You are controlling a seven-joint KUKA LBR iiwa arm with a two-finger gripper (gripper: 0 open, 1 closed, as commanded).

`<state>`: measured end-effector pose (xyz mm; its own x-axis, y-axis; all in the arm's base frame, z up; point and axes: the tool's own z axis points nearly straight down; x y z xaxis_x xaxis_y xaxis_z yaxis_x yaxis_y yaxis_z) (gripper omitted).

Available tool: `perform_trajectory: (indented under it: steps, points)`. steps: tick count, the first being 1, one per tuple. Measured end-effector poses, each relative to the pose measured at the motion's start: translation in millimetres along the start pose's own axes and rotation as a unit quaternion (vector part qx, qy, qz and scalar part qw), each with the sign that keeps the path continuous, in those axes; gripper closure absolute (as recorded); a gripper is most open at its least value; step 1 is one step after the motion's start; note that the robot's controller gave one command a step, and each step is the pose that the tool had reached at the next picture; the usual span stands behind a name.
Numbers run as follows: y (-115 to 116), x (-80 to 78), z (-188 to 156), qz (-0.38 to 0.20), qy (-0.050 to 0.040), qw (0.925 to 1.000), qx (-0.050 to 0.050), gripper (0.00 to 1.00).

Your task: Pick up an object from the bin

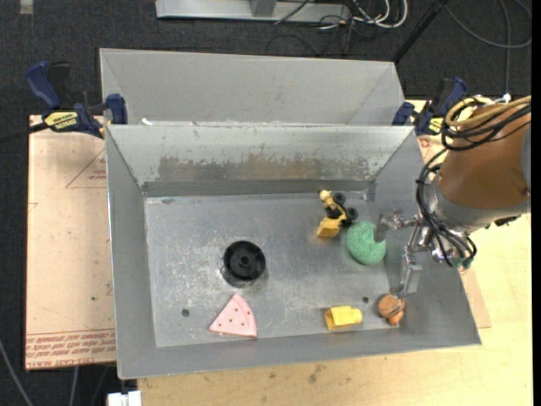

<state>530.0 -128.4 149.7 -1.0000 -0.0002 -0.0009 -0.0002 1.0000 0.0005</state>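
Orange-brown lump (pixel 390 309) in the bin's (pixel 254 169) near right corner seems the likely pick, end effector (pixel 410 282) hanging just above it, can't tell if clenched.

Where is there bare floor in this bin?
Bare: the floor left of the black disc and pink wedge, and the middle between disc and green lump. Crowded: the right, with yellow toy, yellow block, orange piece and pincer.

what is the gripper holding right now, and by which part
It cannot be told. The gripper sits right at a small orange-brown lump in the lower right corner of the bin, but no grip on it shows.
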Motion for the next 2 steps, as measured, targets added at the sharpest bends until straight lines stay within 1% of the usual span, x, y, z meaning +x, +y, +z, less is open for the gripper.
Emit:
perform_trajectory:
  steps: [1, 2]
  points:
    - [24, -46.9, 32, -0.001, -0.0033, 1.0000, 0.001, 0.00]
    - [34, -46.5, 48, 0.003, -0.0013, 1.0000, -0.001, 0.00]
